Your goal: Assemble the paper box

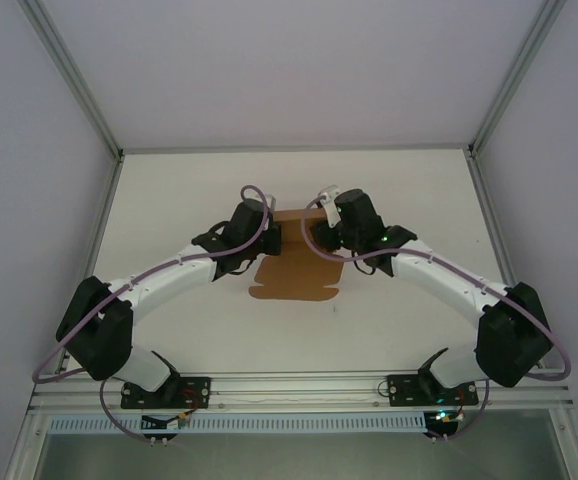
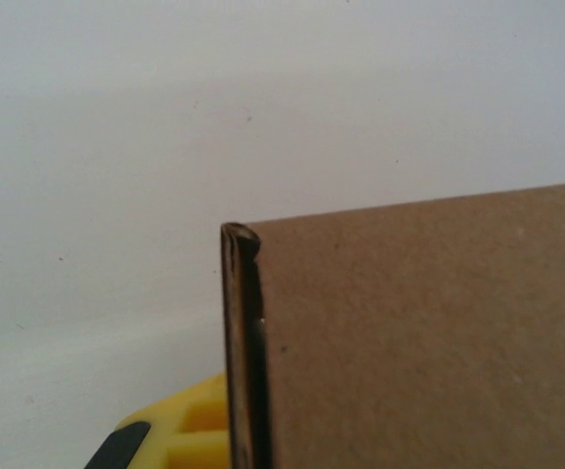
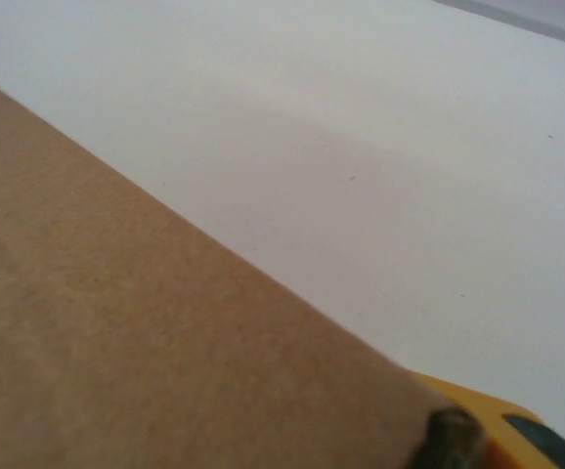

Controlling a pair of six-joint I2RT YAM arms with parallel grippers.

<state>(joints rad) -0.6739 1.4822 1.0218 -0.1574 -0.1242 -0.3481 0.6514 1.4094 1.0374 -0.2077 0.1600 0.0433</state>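
Note:
The paper box (image 1: 297,268) is plain brown cardboard lying in the middle of the white table, its near flap flat and pointing toward the arm bases. My left gripper (image 1: 272,240) is at its far left corner and my right gripper (image 1: 318,238) at its far right corner. In the left wrist view a doubled-over cardboard wall (image 2: 239,342) stands upright right beside one yellow finger (image 2: 180,430), and the left gripper is shut on it. In the right wrist view a brown panel (image 3: 165,332) hides the jaws, with one yellow finger (image 3: 478,415) at its lower right edge.
The white table (image 1: 399,200) is framed by aluminium posts and white walls. Purple cables loop over both arms above the cardboard. The arm bases are bolted to a rail (image 1: 299,390) at the near edge.

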